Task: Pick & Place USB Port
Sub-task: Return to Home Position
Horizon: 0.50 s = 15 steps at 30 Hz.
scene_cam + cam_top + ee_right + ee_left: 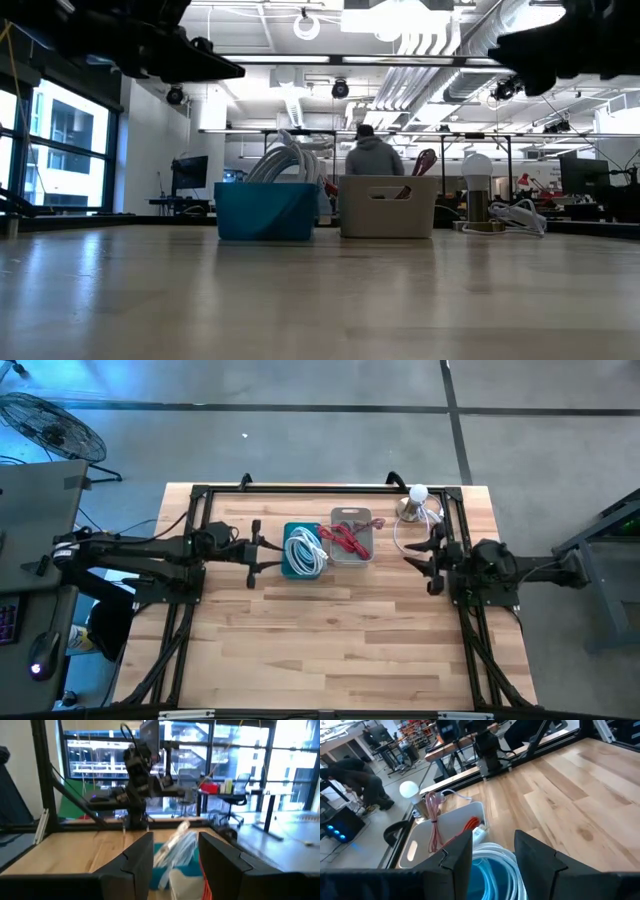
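Note:
A blue bin (303, 553) with a coiled white cable (495, 862) stands at the table's far middle. Beside it, a white bin (350, 536) holds a red cable (434, 820). I cannot make out the USB port apart from these cables. My left gripper (260, 555) hovers level just left of the blue bin, open, with nothing between its fingers (457, 857). My right gripper (420, 560) hovers to the right of the white bin, pointing toward the bins, open and empty (175, 852).
A small lamp with a white bulb (417, 494) and a loose white cord (405, 535) stands at the far right, close to my right gripper. A black frame (300, 488) runs round the table's far and side edges. The near half of the wooden table (330, 650) is bare. A person (372, 155) stands in the room behind.

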### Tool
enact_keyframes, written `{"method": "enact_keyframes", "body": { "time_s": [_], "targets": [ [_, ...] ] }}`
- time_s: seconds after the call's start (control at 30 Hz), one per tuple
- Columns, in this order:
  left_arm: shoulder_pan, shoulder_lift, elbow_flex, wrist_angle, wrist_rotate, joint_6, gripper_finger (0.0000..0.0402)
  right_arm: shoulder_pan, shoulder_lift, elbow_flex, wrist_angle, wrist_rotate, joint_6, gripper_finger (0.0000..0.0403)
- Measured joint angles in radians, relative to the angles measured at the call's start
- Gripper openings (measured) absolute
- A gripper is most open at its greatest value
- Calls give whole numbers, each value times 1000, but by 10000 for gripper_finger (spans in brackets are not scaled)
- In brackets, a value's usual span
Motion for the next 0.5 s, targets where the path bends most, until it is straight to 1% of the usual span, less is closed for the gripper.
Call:
{"method": "enact_keyframes", "body": {
  "time_s": [0.13,0.27,0.37,0.5],
  "targets": [
    [-27,0,0,0,-6,0,143,-54,1,-53,28,-72,42,149],
    [-34,0,0,-2,-10,0,143,-81,0,-59,37,-87,63,140],
    [-34,0,0,-9,-10,0,143,-88,0,-59,35,-83,38,106],
    [-34,0,0,-25,-9,0,143,-107,0,-59,12,-91,17,31]
  ]
}}
